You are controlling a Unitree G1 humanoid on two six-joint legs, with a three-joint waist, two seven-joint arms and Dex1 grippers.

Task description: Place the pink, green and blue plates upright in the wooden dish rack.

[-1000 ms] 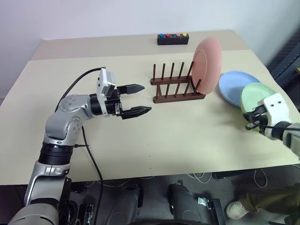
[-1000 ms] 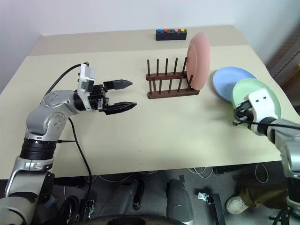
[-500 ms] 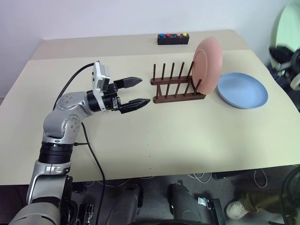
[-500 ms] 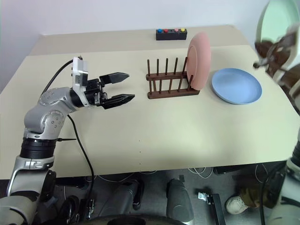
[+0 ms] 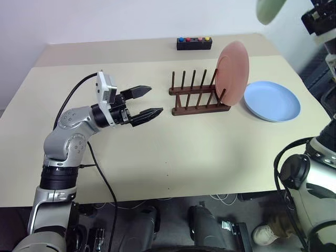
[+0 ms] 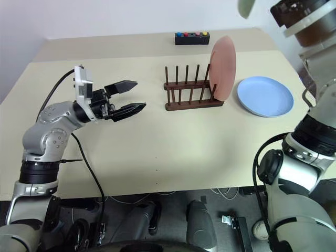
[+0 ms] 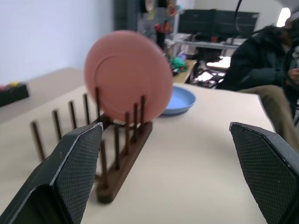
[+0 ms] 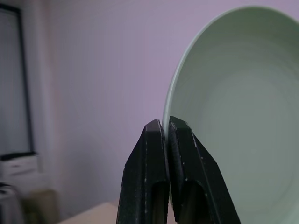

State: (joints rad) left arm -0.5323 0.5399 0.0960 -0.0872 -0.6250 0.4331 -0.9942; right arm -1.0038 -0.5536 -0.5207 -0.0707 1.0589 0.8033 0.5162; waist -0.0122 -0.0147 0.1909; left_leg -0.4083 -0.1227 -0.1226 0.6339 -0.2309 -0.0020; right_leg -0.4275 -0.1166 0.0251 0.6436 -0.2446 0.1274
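Table: spans most of the head views and bears all the work.

Wooden dish rack: upper centre, several slots to the left of its one plate vacant, so room remains.

Pink plate: upright at the rack's right end, leaning between pegs; judged placed.

Blue plate: flat on the table just right of the rack, not yet taken up.

Green plate: at the top right corner of the head views, pinched by its rim in the right gripper, fingers clamped on it; held edge-on, apparently to slot between pegs.

Left gripper: left of centre, fingers apart and empty, pointing at the rack, perhaps to steady it
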